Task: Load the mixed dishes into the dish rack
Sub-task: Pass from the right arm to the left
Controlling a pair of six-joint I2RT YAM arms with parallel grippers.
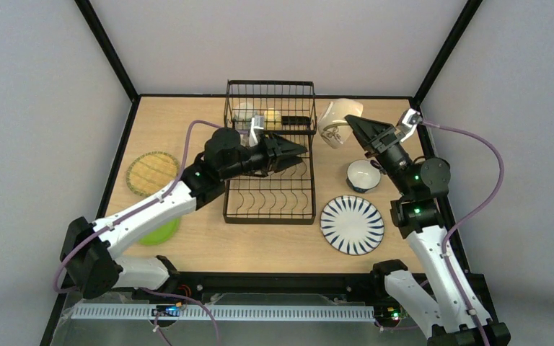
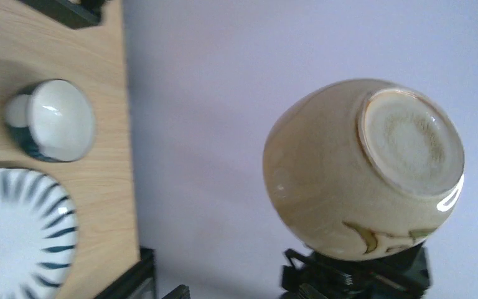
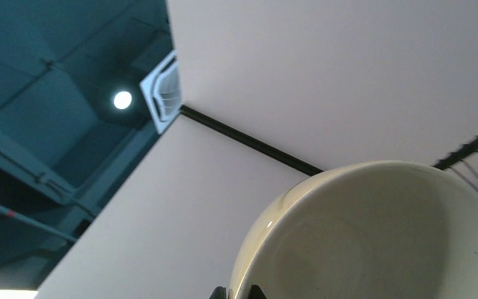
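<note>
Right hand (image 1: 352, 128) clamped on the beige mug (image 1: 337, 115), upper right of centre; left hand (image 1: 297, 153) spread apart over the rack (image 1: 270, 220).

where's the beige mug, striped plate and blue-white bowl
beige mug (image 2: 355, 174), left wrist view, side wall by the base
striped plate (image 1: 352, 225), top view, its centre
blue-white bowl (image 1: 363, 174), top view, its inside
</note>
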